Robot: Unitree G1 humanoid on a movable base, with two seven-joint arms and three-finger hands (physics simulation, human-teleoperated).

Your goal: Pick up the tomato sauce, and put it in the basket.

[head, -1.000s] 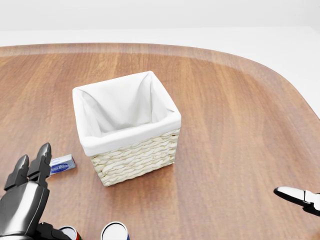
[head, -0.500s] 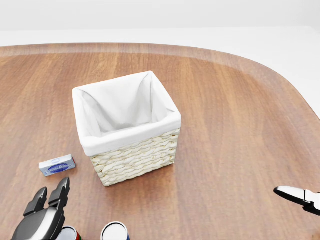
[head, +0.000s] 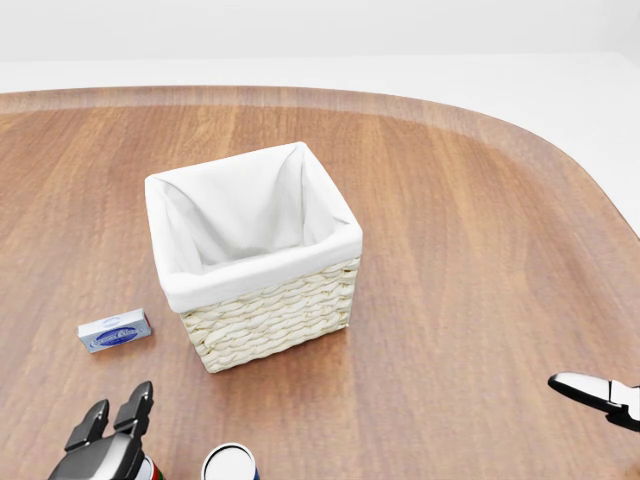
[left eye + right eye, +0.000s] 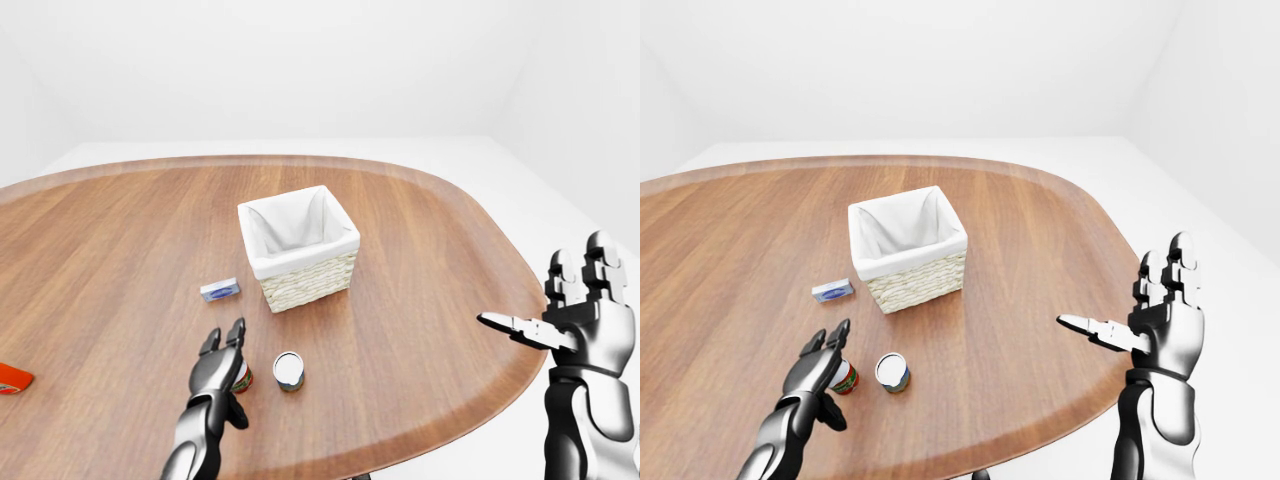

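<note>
A small red-labelled can with a green band (image 4: 242,378), which looks like the tomato sauce, stands on the wooden table (image 4: 420,260) near its bottom edge. My left hand (image 4: 225,352) hangs over it with fingers open, the fingertips past its top and the thumb beside it; the fingers are not closed round it. In the head view only the hand's fingers and part of its back show at the bottom left. The wicker basket (image 4: 300,275) with a white cloth liner stands at mid-table, up and right of the can. My right hand (image 4: 548,305) is open and empty over the table's right part.
A second can with a white top (image 4: 288,370) stands just right of the red can. A small blue and white box (image 4: 219,290) lies left of the basket. A red object (image 4: 12,378) shows at the far left edge.
My left hand has drawn down toward the bottom of the head view, uncovering the blue box, and now sits over the red can. The right hand has not moved.
</note>
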